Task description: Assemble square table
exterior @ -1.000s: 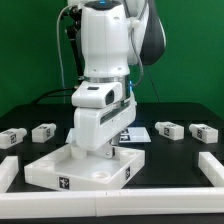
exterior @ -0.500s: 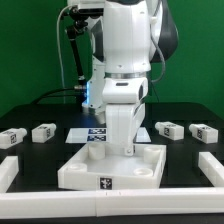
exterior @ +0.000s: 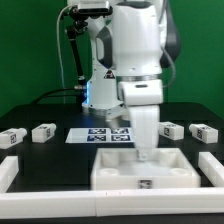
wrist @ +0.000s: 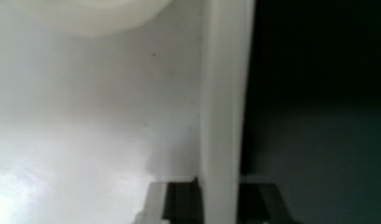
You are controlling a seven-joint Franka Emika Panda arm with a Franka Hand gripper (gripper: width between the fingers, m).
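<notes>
What moved: The square table (exterior: 115, 175) slid over the bench (exterior: 50, 155) toward the exterior view's right. A moment before, it lay more to that view's left. The arm went along with it.
End effector: The end effector (exterior: 146, 152) was shut and reached down into the slab near its far rim. We could not tell if it pinched the rim or only pushed it.
Where the table lay: It lay flat on the bench, in front of the marker board (exterior: 100, 134). It was close to the border bar (exterior: 212, 166) on the exterior view's right. We could not tell if they touched.
Wrist view: We saw the slab's white floor and a straight rim (wrist: 219, 100), with dark bench beside it.
Leg blocks: The leg blocks (exterior: 43, 131) lay loose behind, on both sides. None was on the table.
What it meant: We thought the slab was being set in place first, so the legs were yet to come.
</notes>
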